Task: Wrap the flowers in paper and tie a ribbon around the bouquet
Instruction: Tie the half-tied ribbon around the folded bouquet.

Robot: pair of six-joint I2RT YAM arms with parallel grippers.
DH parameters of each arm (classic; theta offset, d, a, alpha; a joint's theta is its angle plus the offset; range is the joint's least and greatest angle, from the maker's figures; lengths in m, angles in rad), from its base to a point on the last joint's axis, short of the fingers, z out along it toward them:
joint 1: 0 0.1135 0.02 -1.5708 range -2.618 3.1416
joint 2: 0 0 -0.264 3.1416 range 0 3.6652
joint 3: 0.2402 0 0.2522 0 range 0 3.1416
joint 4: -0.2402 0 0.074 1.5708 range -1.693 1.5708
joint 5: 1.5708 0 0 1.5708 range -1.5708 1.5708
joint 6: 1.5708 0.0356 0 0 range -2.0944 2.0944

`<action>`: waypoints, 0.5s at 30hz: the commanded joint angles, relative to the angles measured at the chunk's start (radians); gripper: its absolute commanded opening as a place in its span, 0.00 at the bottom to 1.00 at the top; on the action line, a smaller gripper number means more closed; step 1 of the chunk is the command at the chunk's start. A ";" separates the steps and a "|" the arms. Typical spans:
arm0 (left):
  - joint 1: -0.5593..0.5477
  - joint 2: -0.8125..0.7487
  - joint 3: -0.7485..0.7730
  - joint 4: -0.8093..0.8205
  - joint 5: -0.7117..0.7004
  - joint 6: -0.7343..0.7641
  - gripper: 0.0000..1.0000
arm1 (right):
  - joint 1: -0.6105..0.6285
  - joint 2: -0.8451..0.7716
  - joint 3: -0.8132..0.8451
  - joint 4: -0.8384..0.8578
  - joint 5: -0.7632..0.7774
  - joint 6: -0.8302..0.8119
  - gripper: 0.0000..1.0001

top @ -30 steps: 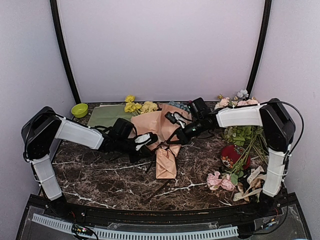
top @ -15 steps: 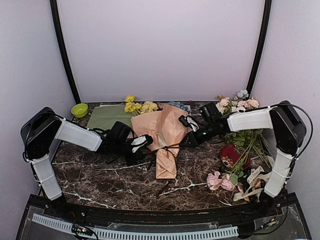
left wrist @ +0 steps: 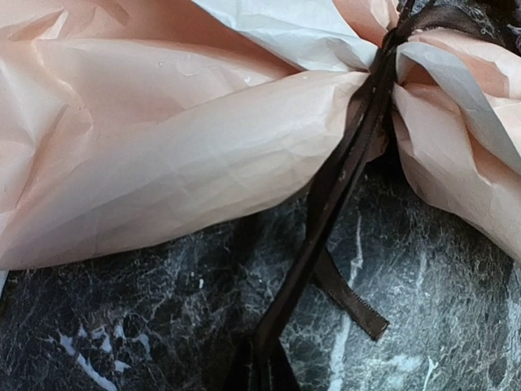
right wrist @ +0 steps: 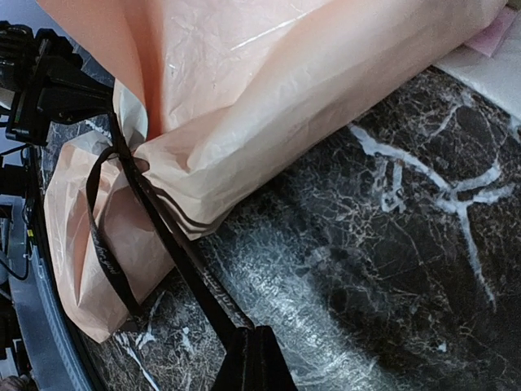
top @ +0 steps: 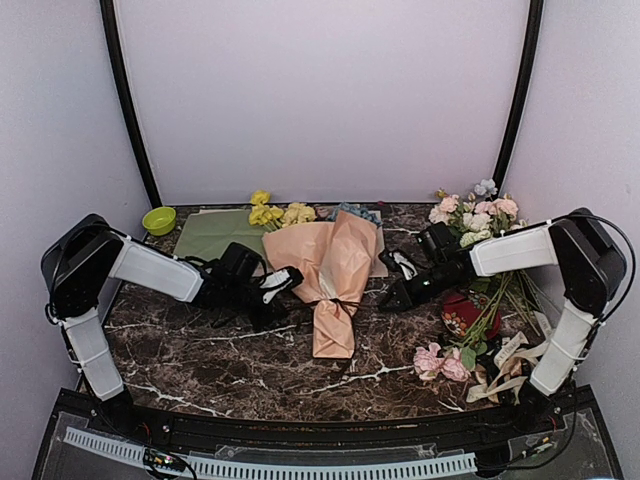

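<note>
**A:** Where is the bouquet lying?

**B:** The bouquet [top: 330, 262] is lying in the middle of the bench [top: 200, 350], wide end at the far side. Yellow flowers [top: 283, 213] are showing beyond its peach paper [left wrist: 163, 155].

**A:** And the ribbon?

**B:** The thin dark ribbon [left wrist: 346, 163] is cinching the paper at its narrow waist, one end running out to each side.

**A:** What are the pincers doing?

**B:** The left pincer [left wrist: 259, 371] is pinching shut on one ribbon end, which is stretching taut from the waist. The right pincer [right wrist: 251, 358] is clamping shut on the other end, on the bouquet's opposite side.
</note>
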 commanded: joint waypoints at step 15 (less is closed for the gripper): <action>0.048 0.017 0.014 -0.087 0.047 -0.055 0.00 | -0.073 0.022 -0.093 0.029 0.027 0.073 0.00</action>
